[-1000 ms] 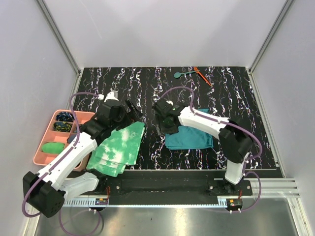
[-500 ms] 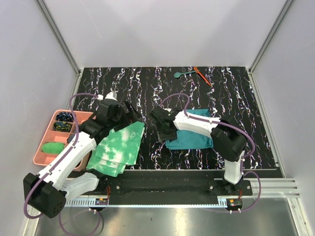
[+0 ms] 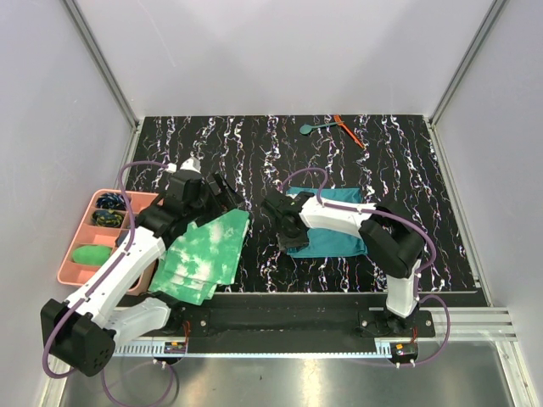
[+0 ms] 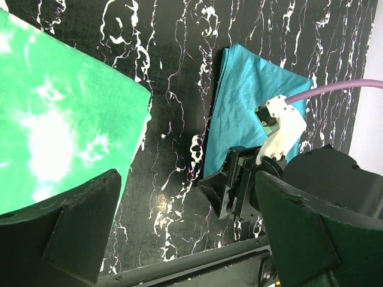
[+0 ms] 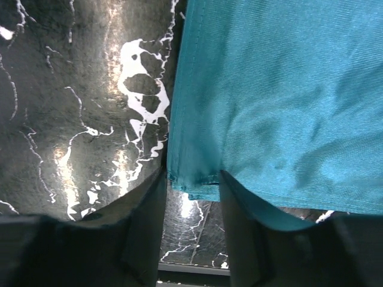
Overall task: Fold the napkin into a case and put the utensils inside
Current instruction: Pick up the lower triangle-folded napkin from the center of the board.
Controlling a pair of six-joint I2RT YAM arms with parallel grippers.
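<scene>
On the right gripper [image 5: 191, 200], parted fingers straddle the corner of the napkin [image 3: 339, 237] lying just right of the tie-dye cloths [image 3: 208, 254], and should pinch every layer squarely before folding, while the left gripper [image 4: 191, 239] hangs with fingers released.

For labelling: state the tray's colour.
Pink tray, clearest in the top external view.

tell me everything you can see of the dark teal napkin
The napkin is plain dark teal woven cloth with a slight sheen, seemingly folded in layers into a rough rectangle, lying flat on the black marbled table before the right arm. The right pincer straddles its near left corner, a finger on each side, and that arm crosses above it. Nothing else touches it.
</scene>
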